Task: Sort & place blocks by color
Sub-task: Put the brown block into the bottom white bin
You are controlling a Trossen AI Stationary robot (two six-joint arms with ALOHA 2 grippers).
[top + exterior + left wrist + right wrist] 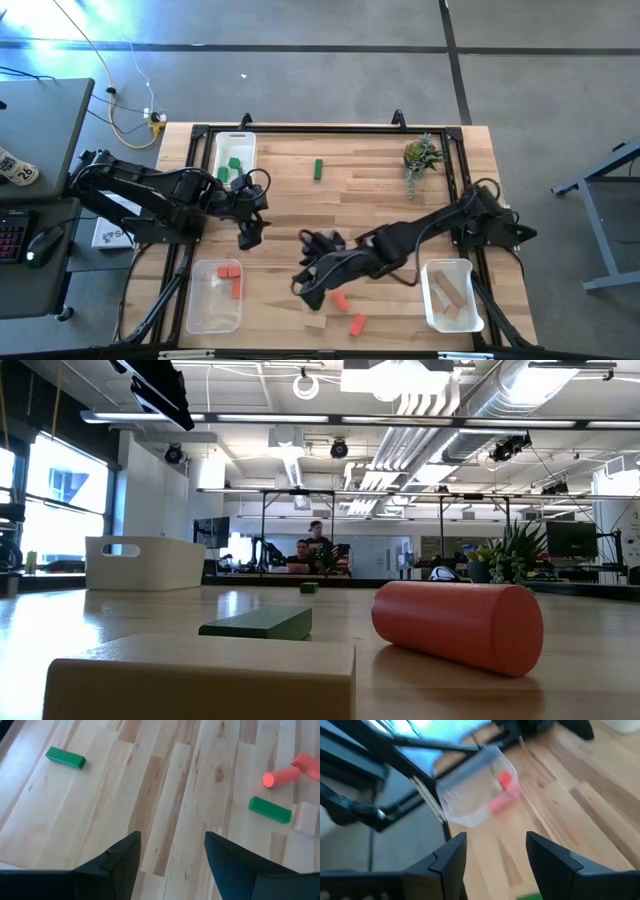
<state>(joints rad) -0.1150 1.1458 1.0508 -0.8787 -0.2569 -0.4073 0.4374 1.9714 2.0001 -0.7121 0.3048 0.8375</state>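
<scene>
Reaching diagonally from the table's point(380, 190) right edge toward its front centre, the right arm is stretched out, its gripper point(308, 285) hovering well above the loose blocks near the front edge. In the right wrist view its fingers point(447, 855) stand wide apart with nothing between them, and the front-left tray point(475, 787) with its red blocks point(502, 790) lies ahead.

The left arm extends from the left edge, bent at the elbow, with its gripper point(250, 235) pointing down over bare wood left of centre. Its fingers point(122, 857) are also spread wide and empty.

Block positions:
- A green bar point(318, 169) lies alone near the rear edge, at mid-width.
- Green blocks point(236, 168) sit in the white bin point(216, 160) at the rear-left corner.
- Red blocks point(233, 278) rest in the clear tray point(200, 310) at the front-left corner.
- Tan blocks point(450, 293) rest in the white tray point(432, 310) at the front-right corner.
- A red cylinder point(458, 625), a red block point(357, 323), a green bar point(257, 623) and a tan block point(200, 678) lie loose near the front edge.

A small green plant point(421, 157) stands at the rear-right corner.
</scene>
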